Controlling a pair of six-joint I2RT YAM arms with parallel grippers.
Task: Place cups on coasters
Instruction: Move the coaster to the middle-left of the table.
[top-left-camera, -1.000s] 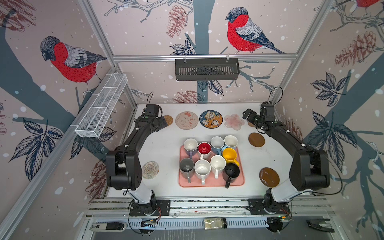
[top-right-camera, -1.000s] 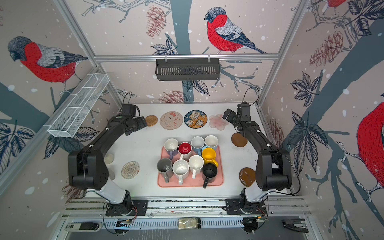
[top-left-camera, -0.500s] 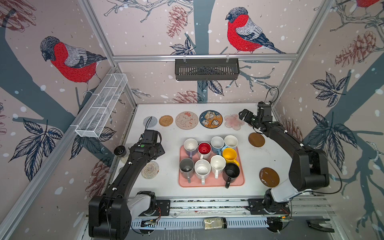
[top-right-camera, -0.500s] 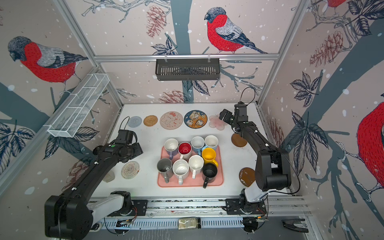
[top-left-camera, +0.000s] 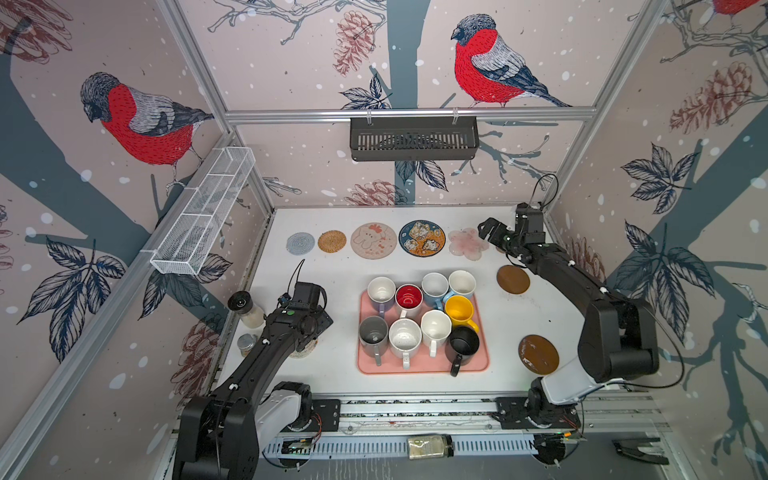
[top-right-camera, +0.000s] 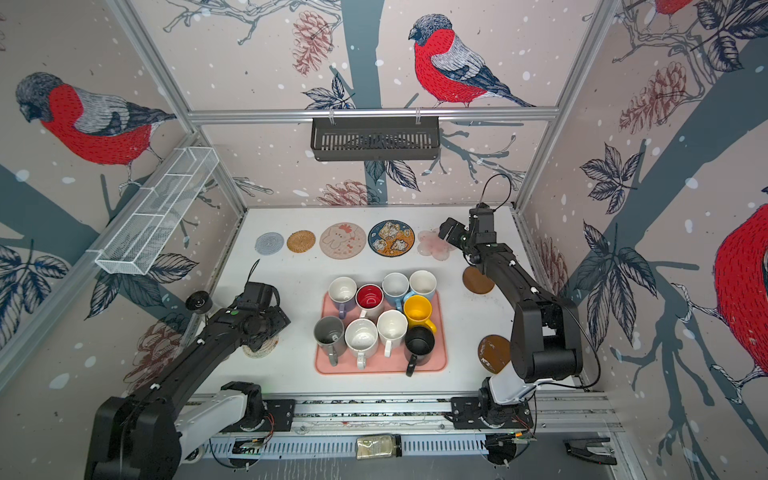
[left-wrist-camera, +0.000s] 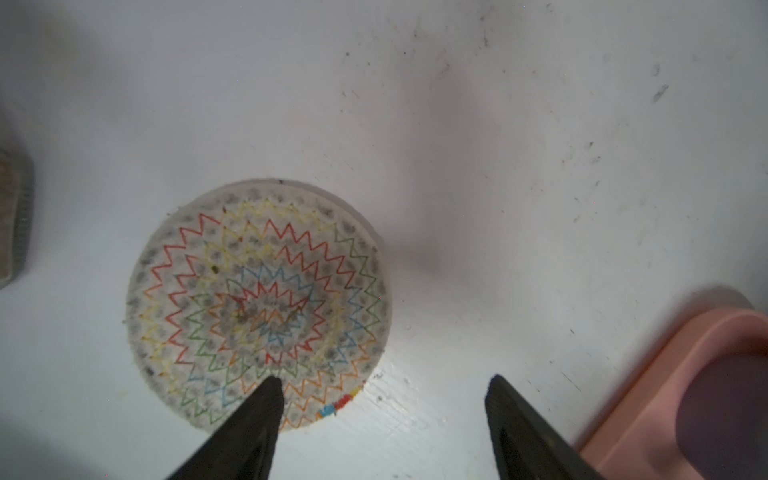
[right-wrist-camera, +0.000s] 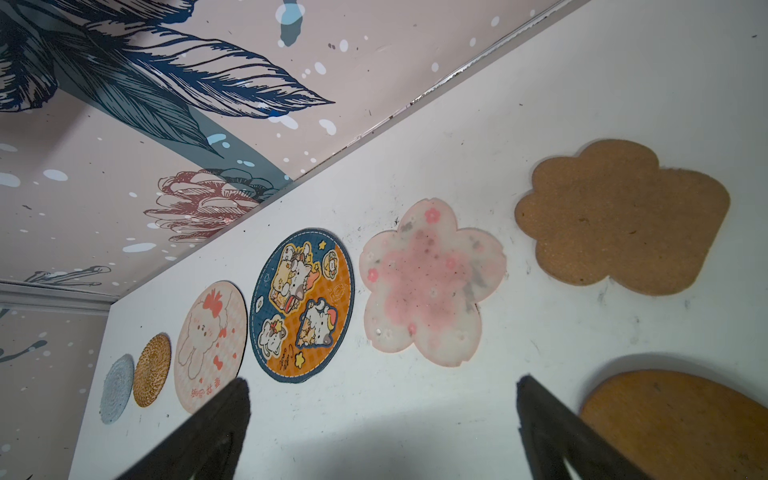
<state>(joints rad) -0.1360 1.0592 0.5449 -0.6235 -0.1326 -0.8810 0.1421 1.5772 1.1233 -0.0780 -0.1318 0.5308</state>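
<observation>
Altogether nine cups (top-left-camera: 405, 337) crowd the tray (top-left-camera: 424, 366), nine coasters (top-left-camera: 373, 241) lie apart (both grippers (left-wrist-camera: 384, 386) (right-wrist-camera: 382, 384) spread).

Cream round woven coaster with zigzag stitching (top-left-camera: 307, 352): in both top views only a sliver of rim shows from under the left arm's wrist (top-left-camera: 305, 316).

Left end effector (left-wrist-camera: 383, 379): hidden from above by that same wrist. In the left wrist view its black fingers are cut off by the picture's edge.

Tan cloud-shaped cork coaster (right-wrist-camera: 622, 216): all but hidden in the top views behind the right arm's wrist (top-left-camera: 523, 241).

Brown disc coaster (right-wrist-camera: 681, 424): cropped at the right wrist view's edge.

Pink rectangular tray (left-wrist-camera: 648, 399): one blurred corner only. The purplish shape (left-wrist-camera: 723, 399) in it is too soft to identify.

Grey object (left-wrist-camera: 14, 216) at that view's border: cropped, and I cannot tell what it is.
</observation>
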